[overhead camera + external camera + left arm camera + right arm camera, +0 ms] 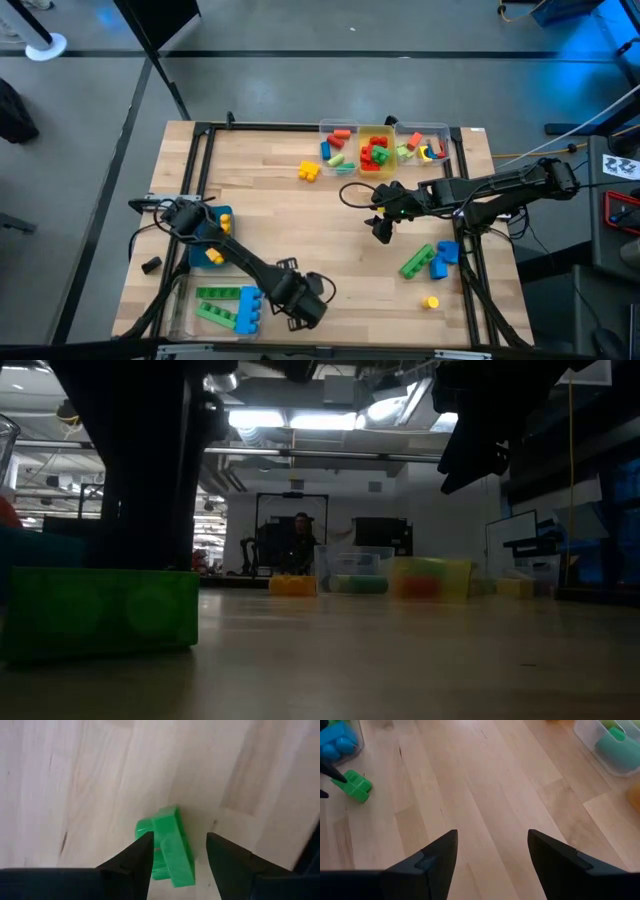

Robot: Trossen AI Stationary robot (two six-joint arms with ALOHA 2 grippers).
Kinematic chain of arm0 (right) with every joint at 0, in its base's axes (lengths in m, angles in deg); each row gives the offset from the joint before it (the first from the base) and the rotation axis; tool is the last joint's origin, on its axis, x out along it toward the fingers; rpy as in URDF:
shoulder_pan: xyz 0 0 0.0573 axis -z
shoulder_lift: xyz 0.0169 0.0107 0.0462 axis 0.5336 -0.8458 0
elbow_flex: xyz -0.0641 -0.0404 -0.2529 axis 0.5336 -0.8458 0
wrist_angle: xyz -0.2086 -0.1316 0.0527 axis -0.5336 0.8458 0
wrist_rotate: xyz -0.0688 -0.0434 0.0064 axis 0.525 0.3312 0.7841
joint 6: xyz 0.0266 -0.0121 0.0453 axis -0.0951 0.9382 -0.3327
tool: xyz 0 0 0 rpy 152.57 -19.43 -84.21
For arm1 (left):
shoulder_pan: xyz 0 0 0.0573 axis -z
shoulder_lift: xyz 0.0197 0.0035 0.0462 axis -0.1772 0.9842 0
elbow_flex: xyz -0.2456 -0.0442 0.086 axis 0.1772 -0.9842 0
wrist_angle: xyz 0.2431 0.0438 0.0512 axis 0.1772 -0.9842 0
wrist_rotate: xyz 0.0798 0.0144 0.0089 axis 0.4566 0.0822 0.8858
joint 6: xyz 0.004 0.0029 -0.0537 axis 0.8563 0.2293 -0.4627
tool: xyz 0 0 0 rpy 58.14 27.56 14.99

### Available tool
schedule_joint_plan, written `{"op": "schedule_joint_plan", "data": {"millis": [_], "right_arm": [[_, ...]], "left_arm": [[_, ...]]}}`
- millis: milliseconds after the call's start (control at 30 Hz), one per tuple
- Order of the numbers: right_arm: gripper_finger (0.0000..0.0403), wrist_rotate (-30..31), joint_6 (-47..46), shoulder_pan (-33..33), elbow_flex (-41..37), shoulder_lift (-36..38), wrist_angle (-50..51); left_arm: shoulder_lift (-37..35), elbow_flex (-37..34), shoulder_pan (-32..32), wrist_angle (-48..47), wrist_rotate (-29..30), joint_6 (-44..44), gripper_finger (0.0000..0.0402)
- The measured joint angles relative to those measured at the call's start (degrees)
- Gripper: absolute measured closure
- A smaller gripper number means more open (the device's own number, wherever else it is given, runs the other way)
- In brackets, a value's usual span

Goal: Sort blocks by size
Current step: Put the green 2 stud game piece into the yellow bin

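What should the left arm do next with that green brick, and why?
Probably lower the left pincer: the green brick lies on the table below its open fingers, not yet gripped. The right pincer waits open over bare wood.

You have blocks scattered: a yellow one [308,172] lies near the far bins, a green bar [417,261] touches blue pieces [444,256] at the right, and a tiny yellow cube [431,301] sits nearby.

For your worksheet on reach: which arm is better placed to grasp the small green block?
Left. Its open left gripper hovers above the green block on the table; the right gripper hangs open over bare wood.
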Motion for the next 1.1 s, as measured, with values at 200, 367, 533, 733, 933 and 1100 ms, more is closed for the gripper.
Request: {"op": "schedule_joint_plan", "data": {"millis": [200,367,533,733,933,1100], "right_arm": [[0.0162,0.00,0.01,0.00,0.00,0.00,0.03],[0.0162,0.00,0.03,0.00,0.00,0.00,0.02],[0.0162,0.00,0.04,0.00,0.00,0.00,0.01],[0.0162,0.00,0.04,0.00,0.00,0.00,0.02],[0.0162,0.00,0.05,0.00,0.00,0.00,0.02],[0.0162,0.00,0.11,0.00,0.00,0.00,0.02]], "left_arm": [[0.00,-1.98,-0.19,-0.12,0.01,-3.47,0.0235],[0.00,-3.41,-0.19,2.17,0.02,-3.04,0.0235],[-0.22,-5.85,-0.19,3.22,0.46,-3.49,0.0235],[0.01,-6.43,-0.34,2.68,0.59,-3.70,0.0235],[0.00,-6.44,-0.47,2.25,0.68,1.50,0.0277],[0.00,-6.41,-0.45,2.35,0.67,4.94,0.0350]]}}
